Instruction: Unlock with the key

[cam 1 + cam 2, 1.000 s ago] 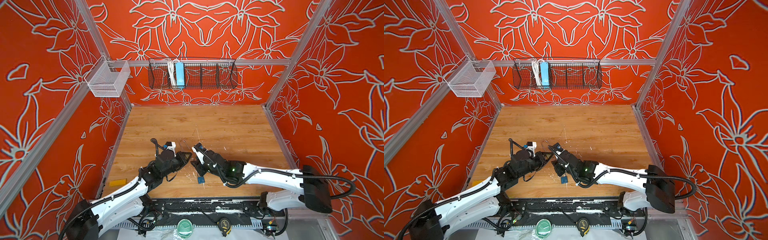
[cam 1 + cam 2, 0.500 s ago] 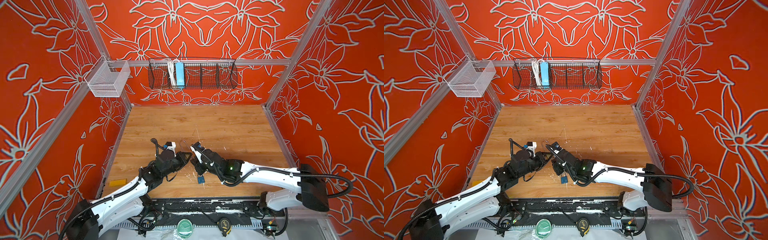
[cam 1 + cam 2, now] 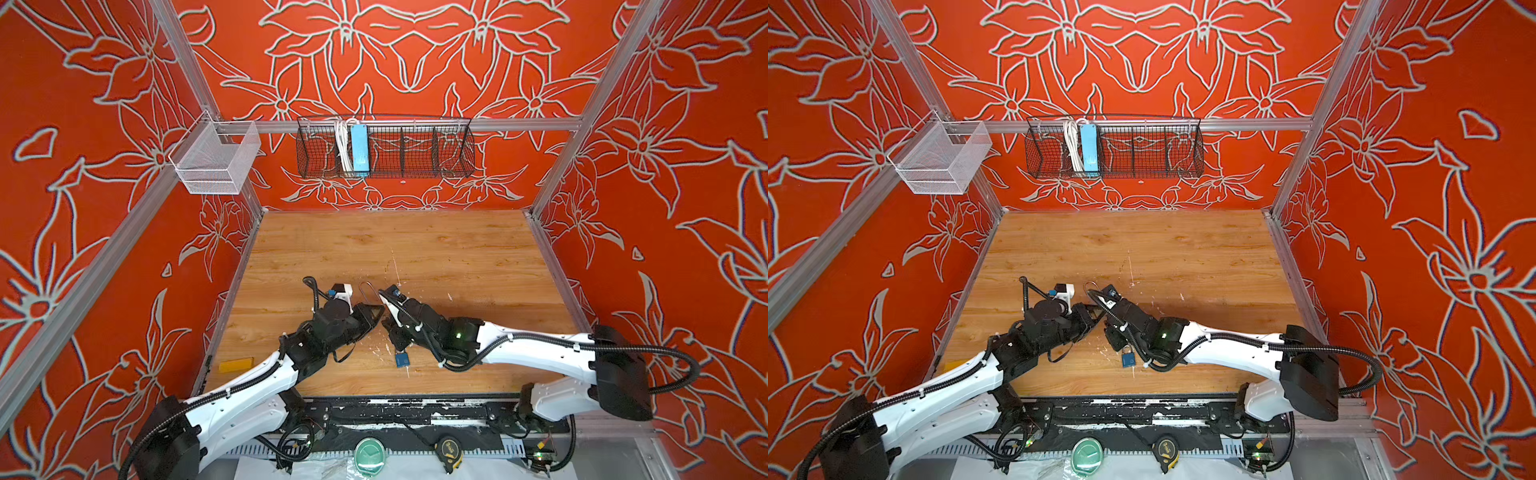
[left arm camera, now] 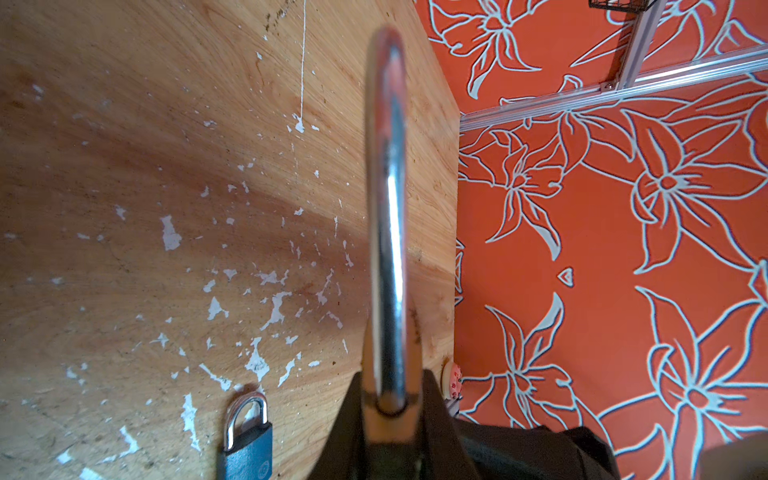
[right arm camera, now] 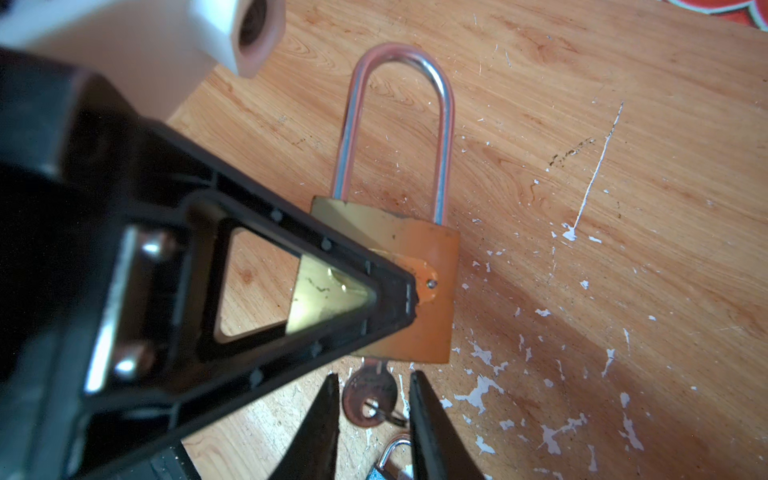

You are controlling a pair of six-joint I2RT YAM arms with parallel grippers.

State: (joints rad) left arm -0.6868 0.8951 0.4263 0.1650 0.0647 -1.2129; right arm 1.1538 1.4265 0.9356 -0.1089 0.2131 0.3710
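Wooden bench [image 3: 415, 249] with pale grain, scuffed and flecked with white chips, thickest in the near half. One long thin white scratch toward the far side. Enclosed on the left, right and far sides by red walls [image 3: 415, 62] printed with big white-outlined flowers, framed by aluminium rails [image 3: 519, 124].

On the far rail, a black wire basket [image 3: 415, 153] holding a light blue box [image 3: 359, 151] and a coiled white cable [image 3: 341, 149]. At the far left corner, a white mesh basket [image 3: 216, 166]. A yellow piece [image 3: 236, 365] at the near left edge of the bench. Below the near edge, a tape measure [image 3: 449, 451] and a green lid [image 3: 369, 455].

Near the middle of the bench, slightly left: brass padlock [image 5: 415, 291], long steel shackle [image 5: 444, 124] pointing far. Clamped across its body by the left end effector [image 3: 377, 311], closed tight on it. Lifted clear of the wood.

Key [image 5: 368, 392] seated in the near end of the padlock body, round head sticking out. Straddled by the right end effector [image 5: 373, 380], set narrow, one finger on each side of the head, a thin gap visible, not clamped.

Just near of that, a small blue padlock [image 3: 1128, 358] lying flat on the bench, shackle closed.
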